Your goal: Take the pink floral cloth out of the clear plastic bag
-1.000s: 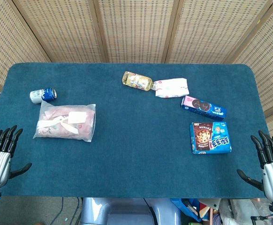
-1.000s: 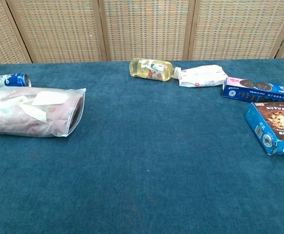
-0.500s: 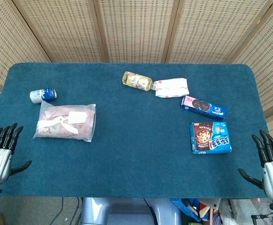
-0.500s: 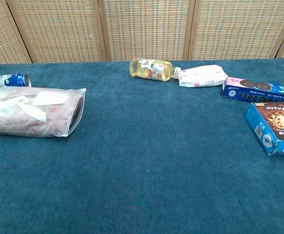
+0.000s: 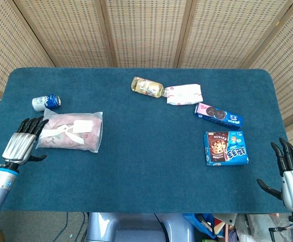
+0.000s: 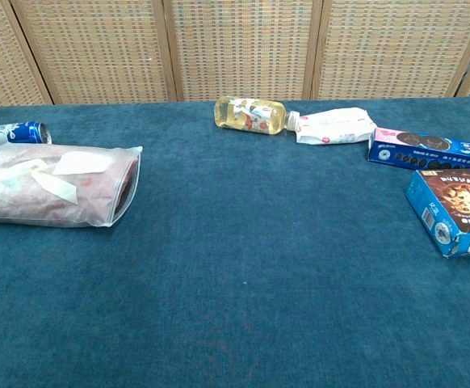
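The clear plastic bag [image 5: 71, 131] lies flat on the left of the blue table, with the pink floral cloth [image 5: 61, 126] folded inside it; the chest view shows the bag [image 6: 57, 187] at its left edge. My left hand [image 5: 21, 143] hovers just left of the bag, fingers spread and pointing toward it, holding nothing. My right hand [image 5: 290, 171] is off the table's front right corner, fingers apart and empty. Only a fingertip of my left hand shows in the chest view, at its left edge.
A blue can [image 5: 46, 102] lies just behind the bag. At the back middle lie a yellow bottle [image 5: 146, 86] and a white pouch [image 5: 184, 94]. Two blue cookie boxes [image 5: 218, 115] [image 5: 226, 147] sit on the right.
My left hand has moved down, forward and to the right, from the table's front left corner to the bag's left edge. The right hand dropped slightly. The bag has not moved.
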`<state>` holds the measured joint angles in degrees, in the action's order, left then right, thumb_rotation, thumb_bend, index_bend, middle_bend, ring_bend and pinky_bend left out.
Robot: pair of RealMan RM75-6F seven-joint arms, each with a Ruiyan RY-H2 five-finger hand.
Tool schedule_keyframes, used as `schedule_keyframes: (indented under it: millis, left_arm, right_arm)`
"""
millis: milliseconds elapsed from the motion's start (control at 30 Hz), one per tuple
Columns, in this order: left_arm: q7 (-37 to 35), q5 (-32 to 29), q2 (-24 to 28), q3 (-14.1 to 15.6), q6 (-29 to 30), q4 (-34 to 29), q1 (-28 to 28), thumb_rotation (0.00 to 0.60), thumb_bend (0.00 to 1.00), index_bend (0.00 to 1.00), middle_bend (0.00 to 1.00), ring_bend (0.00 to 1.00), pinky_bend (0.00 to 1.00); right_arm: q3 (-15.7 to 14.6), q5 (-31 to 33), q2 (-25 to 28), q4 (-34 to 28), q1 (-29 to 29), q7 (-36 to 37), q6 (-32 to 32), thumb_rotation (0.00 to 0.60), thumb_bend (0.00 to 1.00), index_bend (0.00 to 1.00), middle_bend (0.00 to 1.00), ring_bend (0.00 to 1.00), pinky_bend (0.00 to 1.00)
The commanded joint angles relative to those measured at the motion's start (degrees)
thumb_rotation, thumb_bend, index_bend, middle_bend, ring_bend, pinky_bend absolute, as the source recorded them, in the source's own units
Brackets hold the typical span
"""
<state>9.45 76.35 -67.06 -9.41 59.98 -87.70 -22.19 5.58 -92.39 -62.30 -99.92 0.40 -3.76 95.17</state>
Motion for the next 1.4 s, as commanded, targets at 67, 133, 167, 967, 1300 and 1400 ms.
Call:
schedule_keyframes:
  millis: [67,133,167,967,1300,1400]
  left_arm:
    - [-0.1,-2.7,-3.3,-0.5,-7.4,7.5,-5.3,0.600,0.11,0.00,0.00,0.00,0.00]
    - [0.0,-3.7,-4.2,-0.3,-9.5,9.6,-6.5,0.600,0.11,0.00,0.00,0.00,0.00]
    - [0.0,-4.5,-4.7,-0.3,-10.9,10.8,-7.2,0.600,0.11,0.00,0.00,0.00,0.00]
    - [-2.7,-7.4,-15.5,1.5,-25.8,26.9,-18.1,0.600,0.11,0.00,0.00,0.00,0.00]
    - [-4.4,-7.6,-18.6,0.6,-23.5,29.5,-18.9,0.600,0.11,0.04,0.19,0.22,0.37]
    - [-5.2,-7.4,-18.8,0.8,-23.0,29.8,-18.8,0.600,0.11,0.19,0.33,0.33,0.47]
  right_arm:
    - [0.3,0.7,-0.2,0.1,0.2,-0.3,-0.3,0.600,0.00,0.00,0.00,0.00,0.00]
    - [0.4,1.0,-0.2,0.1,0.2,-0.4,-0.5,0.600,0.00,0.00,0.00,0.00,0.00]
    - [0.5,1.3,-0.2,0.2,0.3,-0.3,-0.6,0.600,0.00,0.00,0.00,0.00,0.00]
    - [1.6,5.1,-0.6,1.0,0.9,-0.4,-2.4,0.600,0.00,0.00,0.00,0.00,0.00]
    - [1.6,5.4,-0.6,1.0,0.9,-0.2,-2.6,0.600,0.00,0.00,0.00,0.00,0.00]
    - [1.6,5.5,-0.5,1.1,0.9,0.0,-2.6,0.600,0.00,0.00,0.00,0.00,0.00]
